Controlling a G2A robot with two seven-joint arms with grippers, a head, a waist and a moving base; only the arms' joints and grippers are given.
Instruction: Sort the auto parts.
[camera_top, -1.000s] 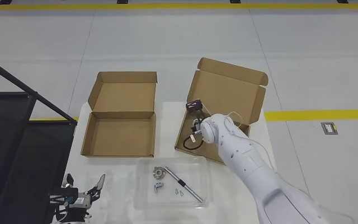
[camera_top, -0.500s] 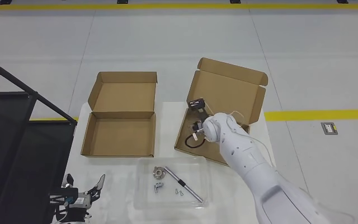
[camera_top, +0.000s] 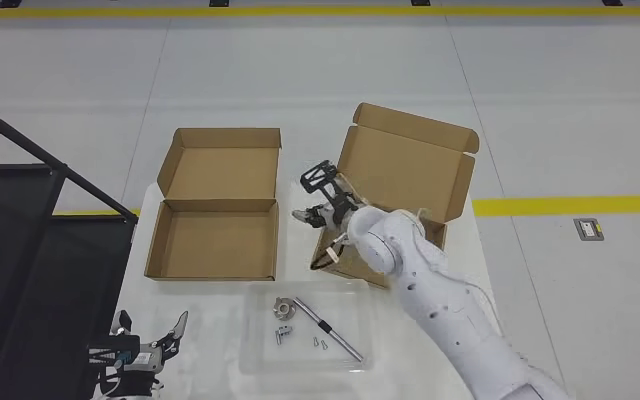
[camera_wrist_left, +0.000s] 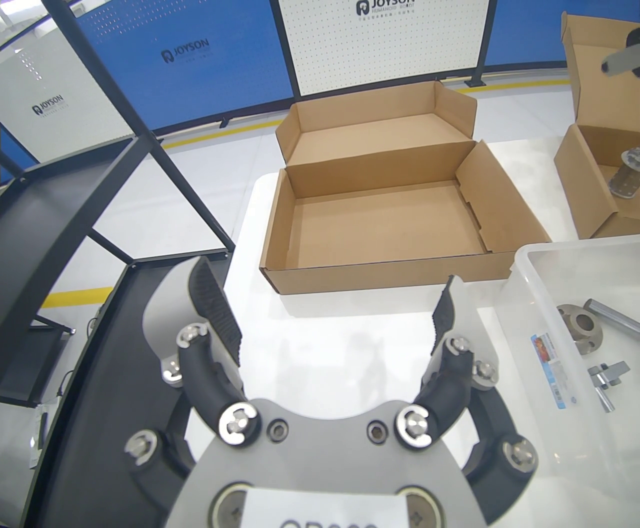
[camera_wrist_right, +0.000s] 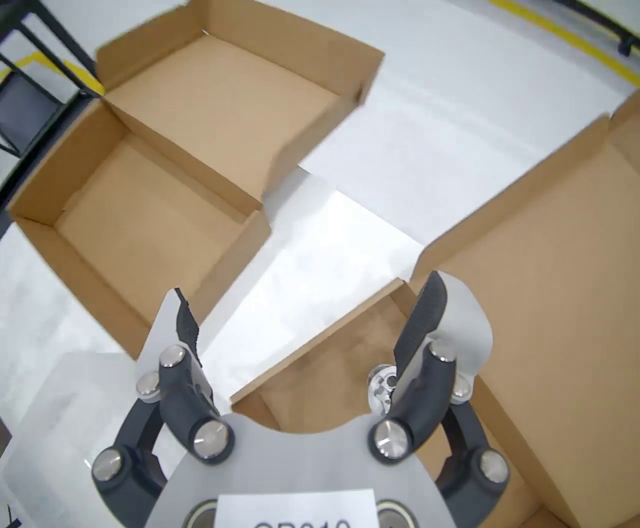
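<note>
A clear plastic tray (camera_top: 262, 360) near the table's front holds a metal flange (camera_top: 285, 307), a steel rod (camera_top: 328, 327), a small bracket (camera_top: 283, 334) and small bolts (camera_top: 320, 343). Two open cardboard boxes stand behind it. The left box (camera_top: 213, 240) has nothing in it. In the right box (camera_top: 405, 170) lies a metal part (camera_wrist_right: 380, 389). My right gripper (camera_top: 306, 197) hangs open with nothing in it, above the right box's left wall (camera_wrist_right: 320, 340). My left gripper (camera_wrist_left: 327, 280) stands open at the table's front left corner, left of the tray (camera_wrist_left: 520, 260).
A black metal rack (camera_top: 40, 260) stands just left of the table, close to the left gripper (camera_top: 152, 324). White table shows between the two boxes (camera_wrist_right: 310, 270) and in front of the left box (camera_wrist_left: 350, 320).
My right gripper has come up out of the right box and swung left toward the gap between the boxes. The left arm has stayed still.
</note>
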